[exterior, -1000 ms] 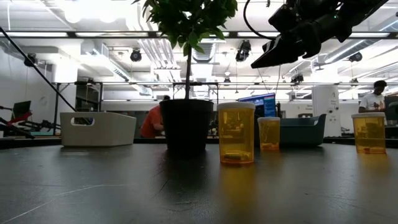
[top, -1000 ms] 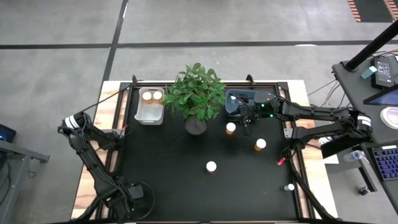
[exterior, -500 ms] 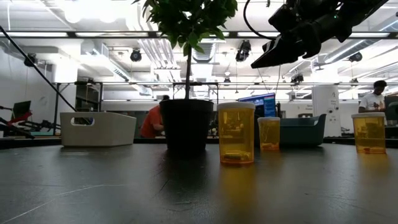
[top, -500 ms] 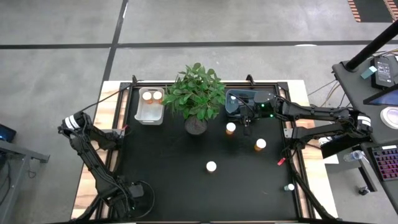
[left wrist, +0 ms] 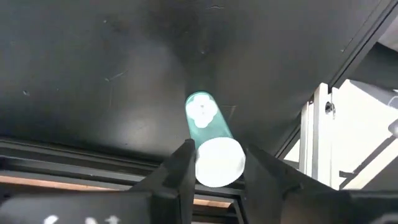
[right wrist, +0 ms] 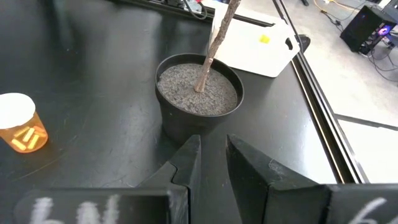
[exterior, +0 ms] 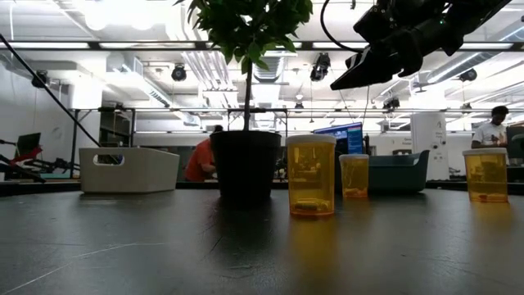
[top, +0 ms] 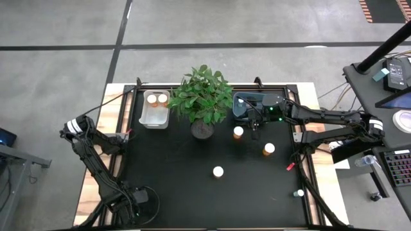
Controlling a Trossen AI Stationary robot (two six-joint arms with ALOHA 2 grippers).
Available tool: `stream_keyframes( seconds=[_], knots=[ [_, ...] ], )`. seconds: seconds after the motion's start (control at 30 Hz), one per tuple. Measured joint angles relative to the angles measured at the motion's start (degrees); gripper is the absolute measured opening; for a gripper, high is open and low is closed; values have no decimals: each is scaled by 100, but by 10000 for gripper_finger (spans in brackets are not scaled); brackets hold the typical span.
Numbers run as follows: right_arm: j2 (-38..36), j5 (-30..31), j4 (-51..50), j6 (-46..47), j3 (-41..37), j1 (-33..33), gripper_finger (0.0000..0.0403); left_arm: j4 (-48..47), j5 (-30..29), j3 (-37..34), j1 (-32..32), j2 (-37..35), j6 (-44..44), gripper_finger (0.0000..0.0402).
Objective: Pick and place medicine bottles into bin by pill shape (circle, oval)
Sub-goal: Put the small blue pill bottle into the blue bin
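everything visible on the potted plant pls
The potted plant stands upright at the table's far side, between the white bin and the blue bin. Its round black pot, plastic by the look, holds grey gravelly soil. A thin woody stem rises at a slight tilt to a dense green leafy crown wider than the pot. Only the black mat touches it.

Ceiling strip lights (exterior: 106, 16) are blowing out low view, backlighting amber bottles (exterior: 311, 175). Black tabletop (top: 180, 167) is showing soft glare, faint shadows. Wrist fingers are blurring up close.
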Motion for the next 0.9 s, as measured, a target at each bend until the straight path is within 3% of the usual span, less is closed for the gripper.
stream_keyframes(
  seconds=[0.17, 0.37, 0.57, 0.77, 0.9],
  knots=[
    [0, 0, 1, 0, 0, 0, 68, -77, 16, 171, 188, 0, -17, 97],
    [0, 0, 1, 7, 0, -1, 68, -56, -52, 462, 1052, 0, 538, 95],
    [0, 0, 1, 15, 0, 2, 68, -54, -143, 876, 2388, -39, 2470, 95],
    [0, -16, -42, 279, 0, 191, 68, -53, -977, 1113, 3522, -194, 4846, 95],
    [0, -156, -106, 544, 0, 558, 68, -42, -1065, 1259, 4170, -305, 5932, 95]
  ],
)
